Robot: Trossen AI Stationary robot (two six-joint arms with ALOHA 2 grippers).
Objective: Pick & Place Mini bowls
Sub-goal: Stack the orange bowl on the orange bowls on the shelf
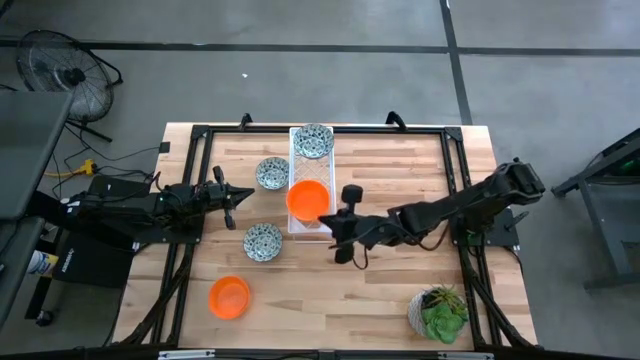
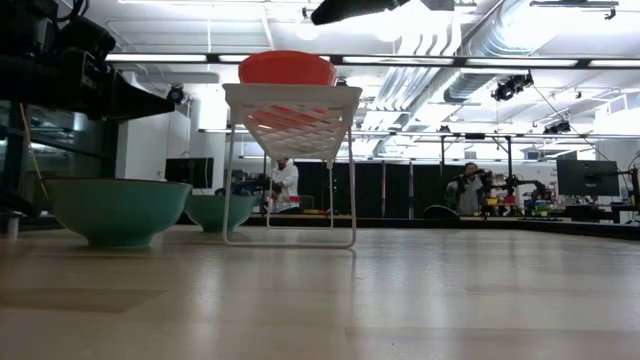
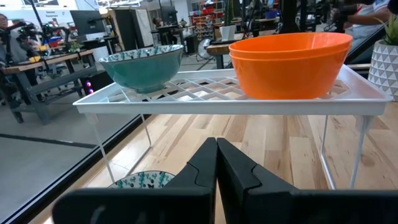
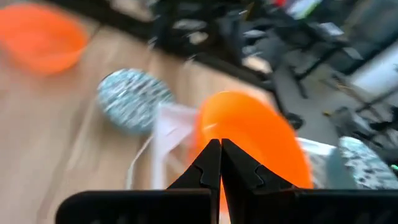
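Both of my hands have the fingers pressed together and hold nothing. Right hand [image 1: 340, 240] is over the counter [image 1: 330, 300], just beside the tray's [image 1: 297, 152] near end. Left hand [image 1: 232, 197] waits between two patterned bowls [image 1: 263, 241] [image 1: 271, 173]. Two stacked orange bowls [image 1: 308, 199] and a patterned bowl [image 1: 313, 140] sit on the tray. One orange bowl [image 1: 229, 296] is nearest, on the counter.

Open tabletop [image 1: 330, 300] btwn orange bowl [image 1: 229, 297] & plant pot [image 1: 438, 312]
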